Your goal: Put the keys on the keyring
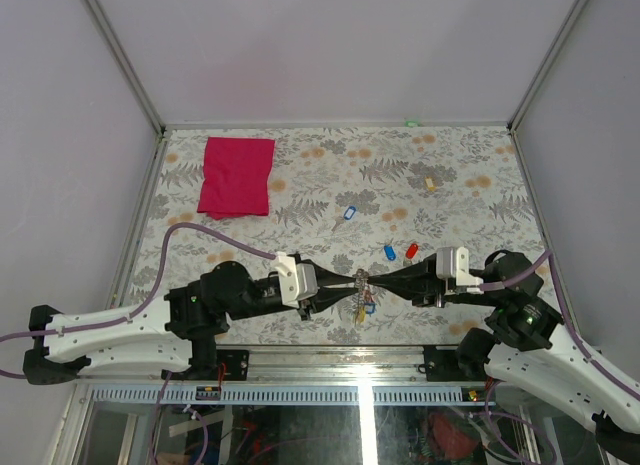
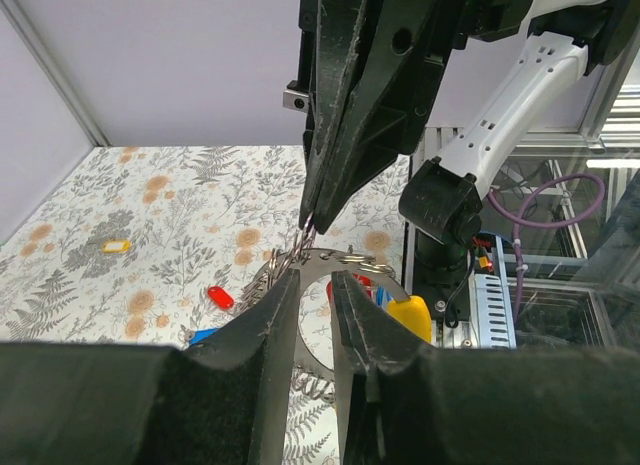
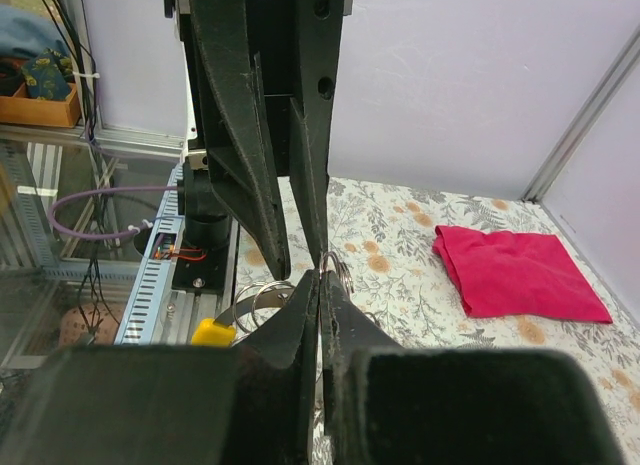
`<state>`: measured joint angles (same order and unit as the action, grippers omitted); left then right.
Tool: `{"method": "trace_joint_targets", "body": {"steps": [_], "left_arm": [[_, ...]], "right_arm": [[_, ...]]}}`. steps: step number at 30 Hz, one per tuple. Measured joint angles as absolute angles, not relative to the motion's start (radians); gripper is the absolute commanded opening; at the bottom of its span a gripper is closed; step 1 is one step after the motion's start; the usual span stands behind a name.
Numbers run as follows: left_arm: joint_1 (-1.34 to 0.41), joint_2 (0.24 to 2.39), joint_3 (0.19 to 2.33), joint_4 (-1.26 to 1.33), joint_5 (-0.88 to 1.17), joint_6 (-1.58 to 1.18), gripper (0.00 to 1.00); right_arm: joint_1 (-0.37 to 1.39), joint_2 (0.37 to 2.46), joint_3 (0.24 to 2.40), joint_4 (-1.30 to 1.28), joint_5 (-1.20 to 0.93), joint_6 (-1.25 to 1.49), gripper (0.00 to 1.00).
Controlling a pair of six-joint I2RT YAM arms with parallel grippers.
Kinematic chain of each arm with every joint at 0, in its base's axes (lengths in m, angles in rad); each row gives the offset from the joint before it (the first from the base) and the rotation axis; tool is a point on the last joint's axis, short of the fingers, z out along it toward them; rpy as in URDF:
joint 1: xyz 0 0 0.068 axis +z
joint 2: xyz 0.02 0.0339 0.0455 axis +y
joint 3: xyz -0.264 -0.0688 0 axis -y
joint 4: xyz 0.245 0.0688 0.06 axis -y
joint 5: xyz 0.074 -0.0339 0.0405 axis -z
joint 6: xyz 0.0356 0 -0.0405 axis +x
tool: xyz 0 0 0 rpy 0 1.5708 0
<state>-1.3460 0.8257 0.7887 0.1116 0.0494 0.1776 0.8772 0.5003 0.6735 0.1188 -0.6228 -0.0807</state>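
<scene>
Nearest to the left wrist camera were the black fingers (image 2: pixel 272 335) of the left gripper (image 2: pixel 315 283). Its jaws stood a narrow gap apart, and the wire of the keyring (image 2: pixel 352 258) crossed just beyond their tips. Whether they pinched it, I could not tell. The keyring was held up above the table (image 1: pixel 250 245), close to the near edge and about in the middle, between both arms, and its loop looked nearly upright. A yellow-tagged key (image 1: pixel 360 313) hung under it, its long axis up and down with the tag at the low end. Some red and blue showed beside it, too small to separate. From the right came the right gripper (image 1: pixel 368 282), its jaws closed on the ring's wire.

On the table, the red cloth (image 1: pixel 237 175) lay flat at the far left. Past the middle, a blue-tagged key (image 1: pixel 348 213) lay slanted, with its metal end pointing to the near left. Nearer the grippers, a second blue key (image 1: pixel 389 252) and a red-tagged key (image 1: pixel 411 251) lay side by side but apart, their near ends leaning toward each other. A yellow key tag (image 1: pixel 430 183) sat far right of them.
</scene>
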Motion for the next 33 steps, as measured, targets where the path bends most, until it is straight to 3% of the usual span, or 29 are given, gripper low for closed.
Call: {"method": "trace_joint_targets", "body": {"steps": [33], "left_arm": [[-1.346, 0.792, 0.789, 0.112, 0.037, 0.199, 0.21]], "right_arm": [[0.877, 0.519, 0.664, 0.145, -0.677, -0.067, 0.0]]}}
